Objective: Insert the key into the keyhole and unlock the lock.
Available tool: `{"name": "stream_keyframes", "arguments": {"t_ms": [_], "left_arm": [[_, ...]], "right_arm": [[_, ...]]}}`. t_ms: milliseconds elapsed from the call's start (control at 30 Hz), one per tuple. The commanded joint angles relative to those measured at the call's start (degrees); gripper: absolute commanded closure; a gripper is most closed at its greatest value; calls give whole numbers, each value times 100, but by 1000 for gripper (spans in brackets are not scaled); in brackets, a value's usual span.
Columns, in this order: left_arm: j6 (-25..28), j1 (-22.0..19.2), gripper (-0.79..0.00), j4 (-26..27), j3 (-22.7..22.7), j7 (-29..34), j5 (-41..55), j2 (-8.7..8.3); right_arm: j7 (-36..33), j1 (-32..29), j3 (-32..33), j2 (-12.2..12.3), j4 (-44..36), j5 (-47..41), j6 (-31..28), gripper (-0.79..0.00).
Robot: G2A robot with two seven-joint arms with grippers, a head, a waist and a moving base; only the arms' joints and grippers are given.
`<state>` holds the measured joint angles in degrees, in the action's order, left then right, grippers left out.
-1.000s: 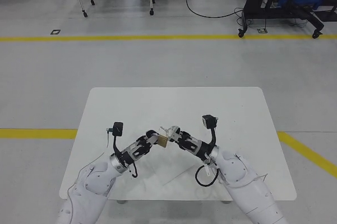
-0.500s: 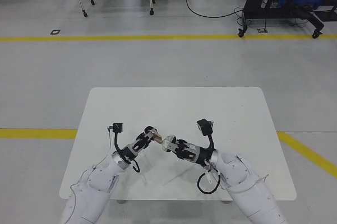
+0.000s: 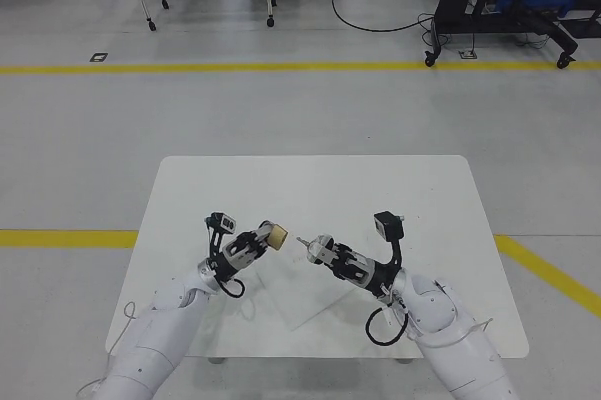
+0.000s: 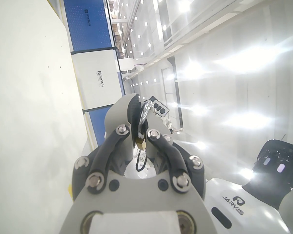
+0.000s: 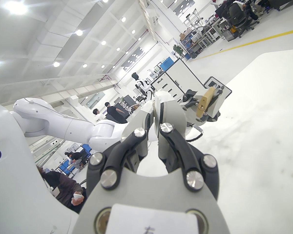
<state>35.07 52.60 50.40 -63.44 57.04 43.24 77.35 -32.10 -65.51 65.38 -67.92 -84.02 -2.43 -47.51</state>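
While left pincer (image 3: 266, 238) clamps lock (image 3: 277, 235), key (image 3: 303, 241) apart

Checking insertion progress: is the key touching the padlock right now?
Apart. The top view shows white table between the key held by the right gripper and the brass padlock in the left gripper.

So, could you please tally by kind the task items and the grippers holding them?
lock: 1
key: 1
grippers: 2 (left gripper, right gripper)
Total: 4
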Motion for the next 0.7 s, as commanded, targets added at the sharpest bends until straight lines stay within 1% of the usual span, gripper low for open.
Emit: {"name": "stream_keyframes", "arguments": {"t_ms": [0, 233, 267, 333, 367, 433, 467, 500, 533, 600, 667], "left_arm": [[-1, 10, 0, 19, -2, -14, -18, -2], [-13, 24, 0, 45, 0, -37, -19, -1], [-60, 95, 0, 158, -3, -112, -21, -1], [-390, 204, 0, 298, -50, -268, -30, -23], [-804, 277, 0, 401, -82, -200, 153, -36], [-1384, 294, 0, 485, -182, -65, 383, -69], [-1967, 310, 0, 528, -252, 154, 604, -98], [-2224, 291, 0, 559, -310, 251, 697, -118], [-2573, 266, 0, 577, -397, 354, 752, -154], [-3399, 160, 0, 609, -501, 464, 572, -239], [-4223, 54, 0, 677, -568, 554, 267, -332]], "right_arm": [[0, 0, -1, 0, 0, -1, 0, 0], [0, 0, -1, 0, 0, -1, 0, 0], [0, 0, -1, 0, 0, -1, 0, 0], [0, 0, -1, 0, 0, -1, 0, 0], [36, -14, 7, 0, -19, 30, 54, 0], [190, -52, 131, 15, -125, 298, 113, 0], [392, -140, 321, 40, -321, 789, 75, 0], [504, -221, 401, 51, -437, 1053, 68, 0], [667, -337, 549, 70, -659, 1561, 77, 0], [968, -610, 770, 97, -1105, 2622, 304, 0], [1129, -816, 837, 111, -1475, 3553, 580, 0]]}}
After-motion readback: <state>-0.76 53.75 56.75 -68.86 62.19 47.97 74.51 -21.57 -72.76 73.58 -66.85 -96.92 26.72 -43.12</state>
